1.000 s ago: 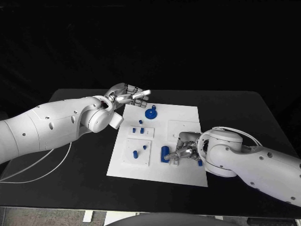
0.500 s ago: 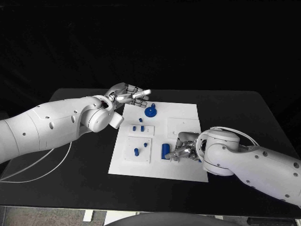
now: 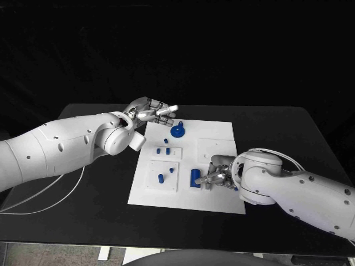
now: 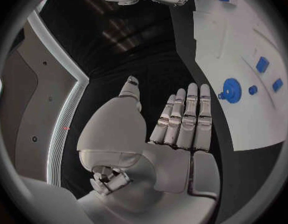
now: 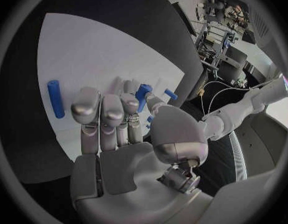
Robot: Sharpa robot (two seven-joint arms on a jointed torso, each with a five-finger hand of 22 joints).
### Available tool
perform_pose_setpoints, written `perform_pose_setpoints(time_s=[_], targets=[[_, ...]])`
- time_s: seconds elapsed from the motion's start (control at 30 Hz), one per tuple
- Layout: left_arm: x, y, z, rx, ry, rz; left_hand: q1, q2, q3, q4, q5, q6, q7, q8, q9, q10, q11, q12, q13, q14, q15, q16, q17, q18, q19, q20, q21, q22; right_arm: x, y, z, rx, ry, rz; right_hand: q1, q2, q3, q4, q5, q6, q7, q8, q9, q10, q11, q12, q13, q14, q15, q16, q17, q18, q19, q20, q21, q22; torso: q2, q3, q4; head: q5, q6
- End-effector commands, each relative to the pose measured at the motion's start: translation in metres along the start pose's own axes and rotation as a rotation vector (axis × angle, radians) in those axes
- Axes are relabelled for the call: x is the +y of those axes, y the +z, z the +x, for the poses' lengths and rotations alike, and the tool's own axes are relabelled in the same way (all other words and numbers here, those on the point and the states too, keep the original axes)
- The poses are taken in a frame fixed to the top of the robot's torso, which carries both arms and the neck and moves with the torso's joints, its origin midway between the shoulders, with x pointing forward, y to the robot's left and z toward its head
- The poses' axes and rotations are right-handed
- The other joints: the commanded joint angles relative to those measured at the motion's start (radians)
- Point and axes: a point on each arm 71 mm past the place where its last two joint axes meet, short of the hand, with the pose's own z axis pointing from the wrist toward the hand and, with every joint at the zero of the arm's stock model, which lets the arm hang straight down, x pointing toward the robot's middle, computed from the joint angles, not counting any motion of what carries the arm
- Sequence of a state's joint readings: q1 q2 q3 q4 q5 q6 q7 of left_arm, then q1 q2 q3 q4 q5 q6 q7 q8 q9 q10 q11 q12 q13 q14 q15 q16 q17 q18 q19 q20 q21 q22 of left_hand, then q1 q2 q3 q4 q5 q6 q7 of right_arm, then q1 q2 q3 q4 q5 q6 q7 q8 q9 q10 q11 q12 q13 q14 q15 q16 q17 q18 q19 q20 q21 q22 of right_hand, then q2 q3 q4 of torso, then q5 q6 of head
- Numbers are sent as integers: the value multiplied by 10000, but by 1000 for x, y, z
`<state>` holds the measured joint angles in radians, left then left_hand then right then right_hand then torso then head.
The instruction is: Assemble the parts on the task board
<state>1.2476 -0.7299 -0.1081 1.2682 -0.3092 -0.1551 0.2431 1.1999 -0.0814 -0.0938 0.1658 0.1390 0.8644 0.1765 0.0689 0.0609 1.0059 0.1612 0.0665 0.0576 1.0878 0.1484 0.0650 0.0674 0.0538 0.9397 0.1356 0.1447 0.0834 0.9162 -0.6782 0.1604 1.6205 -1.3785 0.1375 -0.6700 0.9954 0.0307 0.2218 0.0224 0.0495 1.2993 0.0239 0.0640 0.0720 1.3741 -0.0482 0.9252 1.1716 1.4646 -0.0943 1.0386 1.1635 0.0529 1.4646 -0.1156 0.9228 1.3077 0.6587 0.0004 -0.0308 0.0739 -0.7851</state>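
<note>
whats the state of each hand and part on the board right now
left hand: open, fingers straight, holding nothing, beyond the board's far left corner
right hand: fingers curled over the board, pinching a small blue part
blue gear: lying flat on the task board, untouched
blue cylinder: lying on the board beside the right hand, free
small blue pegs: sitting on the raised white plates, untouched

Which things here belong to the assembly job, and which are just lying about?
Job:
board
blue gear
blue cylinder
small blue pegs
right hand, over the board beside the cylinder
left hand, at the board's far corner, holding nothing

Lying about:
white cable on the table
</note>
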Motion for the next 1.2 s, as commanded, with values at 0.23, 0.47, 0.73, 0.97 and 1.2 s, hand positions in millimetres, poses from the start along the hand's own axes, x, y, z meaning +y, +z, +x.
perform_pose_setpoints(time_s=[0.23,0.47,0.73,0.97,1.2], targets=[[-1,0,2,162,-2,48,-2,112,0,-45,28,-24,-1,35,-14,-50,-1,-56,8,-67,25,-40,14,-47,-76,3,60,-10,-3,0,4,-39,388,-153,-96,-225,237,-140,0,-100,19,-6,1,-46,-14,-20,-39,60,32,-49,-66,-117,136,28,-60,1137,5,12,3,15,17],[0,0,1,114,11,60,-2,112,0,-45,28,-24,-1,35,-14,-50,-1,-56,8,-67,25,-40,14,-47,-76,3,60,-10,-13,-12,-16,-1188,1654,-510,-49,-941,429,273,-14,-831,235,3,112,110,113,558,304,51,77,-157,-176,-88,163,42,-53,1139,-3,7,-16,3,49],[0,-2,-1,41,27,107,-7,172,-29,-152,26,108,-30,57,-8,2,-32,-57,8,-46,14,-36,18,-46,-72,-4,74,-8,-31,-31,-46,-1539,2443,-674,525,-1251,387,573,-11,-1039,310,-4,230,-13,180,317,90,13,136,-584,-576,-54,88,108,-533,1038,1,35,-49,-85,106],[-2,-2,-2,-104,62,315,3,595,-345,-755,13,870,-150,91,22,388,-123,-61,13,64,-31,-38,18,-129,-120,-48,68,-14,-63,-41,-62,-1362,2118,71,1071,-1254,433,181,5,-1118,340,1,257,-177,219,28,-135,-27,168,-823,-765,-34,-7,150,-973,936,-2,9,-13,-262,171],[-3,-3,-2,-231,74,503,33,761,-470,-987,40,951,-154,79,23,596,-156,-49,13,111,-53,-33,19,-143,-97,-68,82,-10,-87,-45,-65,-1097,1388,1000,1692,-1296,572,-605,47,-861,269,0,389,-206,187,61,-240,-7,174,-815,-773,-40,18,172,-1042,956,14,37,-20,-346,171]])
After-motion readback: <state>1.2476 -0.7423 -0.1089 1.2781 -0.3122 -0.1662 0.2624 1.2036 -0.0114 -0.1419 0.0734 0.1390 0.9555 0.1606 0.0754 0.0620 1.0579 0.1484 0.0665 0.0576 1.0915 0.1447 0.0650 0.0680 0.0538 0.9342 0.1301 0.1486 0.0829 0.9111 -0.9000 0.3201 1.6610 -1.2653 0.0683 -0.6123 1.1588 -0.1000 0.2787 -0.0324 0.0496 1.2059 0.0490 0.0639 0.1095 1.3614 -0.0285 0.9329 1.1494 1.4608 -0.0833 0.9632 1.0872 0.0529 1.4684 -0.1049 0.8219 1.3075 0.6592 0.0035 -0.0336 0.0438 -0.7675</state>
